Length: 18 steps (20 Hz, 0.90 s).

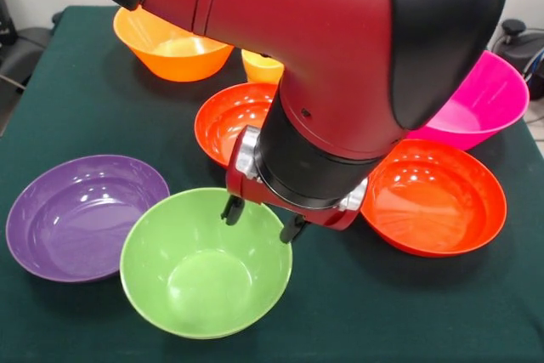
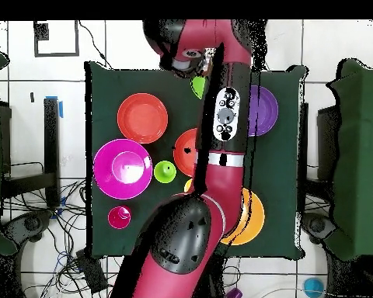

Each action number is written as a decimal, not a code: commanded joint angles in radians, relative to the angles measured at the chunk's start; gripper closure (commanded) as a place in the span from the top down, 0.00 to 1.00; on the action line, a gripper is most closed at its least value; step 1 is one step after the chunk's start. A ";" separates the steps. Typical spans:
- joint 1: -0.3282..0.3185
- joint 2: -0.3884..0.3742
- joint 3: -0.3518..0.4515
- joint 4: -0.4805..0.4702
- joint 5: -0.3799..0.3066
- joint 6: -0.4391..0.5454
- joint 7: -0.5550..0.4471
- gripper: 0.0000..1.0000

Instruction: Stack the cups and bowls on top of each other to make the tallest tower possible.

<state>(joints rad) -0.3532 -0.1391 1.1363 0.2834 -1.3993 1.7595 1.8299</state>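
Observation:
My gripper [image 1: 262, 218] hangs open just above the far rim of the lime-green bowl [image 1: 204, 269], and I see nothing held between its fingers. To the left of that bowl sits the purple bowl [image 1: 81, 214]. Two red-orange bowls lie behind and to the right, one [image 1: 228, 121] partly behind my wrist and the other [image 1: 433, 197] in full view. Farther back are the magenta bowl [image 1: 484, 99], the deep orange bowl [image 1: 174, 44] and the yellow-orange cup [image 1: 257, 67]. In the overhead view my arm covers the gripper. A lime green cup [image 2: 165, 171] and a small pinkish-red cup [image 2: 119, 217] stand near the magenta bowl [image 2: 122, 168].
Everything rests on a dark green cloth table [image 1: 76, 108]. All the bowls stand apart and upright, none nested. My arm [image 2: 221, 155] crosses the table's middle in the overhead view and hides most of the green bowl [image 2: 197, 85]. Cables lie on the floor beside the table.

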 commanded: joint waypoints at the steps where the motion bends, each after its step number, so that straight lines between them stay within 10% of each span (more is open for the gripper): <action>1: 0.012 -0.002 -0.067 0.079 0.000 -0.028 -0.107 1.00; 10: 0.005 -0.024 -0.142 0.156 0.112 -0.071 -0.048 1.00; 18: -0.048 -0.121 -0.235 0.451 0.446 -0.222 0.200 1.00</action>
<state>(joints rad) -0.3863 -0.1804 1.0070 0.4909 -1.0639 1.6319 1.8348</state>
